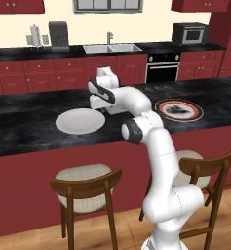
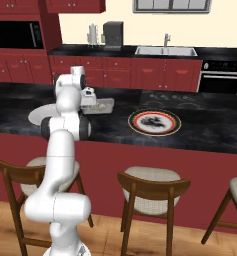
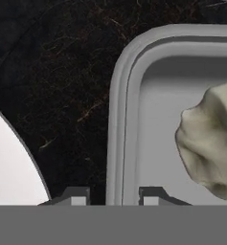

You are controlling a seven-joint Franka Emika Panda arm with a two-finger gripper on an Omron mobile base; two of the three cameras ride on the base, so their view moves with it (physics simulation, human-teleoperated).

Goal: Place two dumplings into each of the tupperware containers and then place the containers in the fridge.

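From the left base view, the white arm reaches forward over the black counter (image 1: 29,122), its hand lowered just right of the round white plate (image 1: 80,120); the hand covers the tupperware container here, and the red-rimmed plate (image 1: 179,110) lies further right, well apart. From the right base view, the hand sits low over the near end of 1 pale grey tupperware container (image 2: 101,105), which rests on the counter just beside the white plate and well left of the red-rimmed plate; the fingers themselves are hidden behind the arm. In the hand view, the gripper (image 3: 112,194) straddles the container's left rim, 1 fingertip outside over the dark counter and the other inside the box, with the rim between them. The jaws stand narrowly apart on either side of that rim, but whether they actually pinch it cannot be told. 1 dumpling (image 3: 210,141), a pale crimped lump, lies inside the container to the right of the fingertips, apart from them, cut off by the picture's edge. The white plate's curved edge shows at lower left, close to the outer fingertip.
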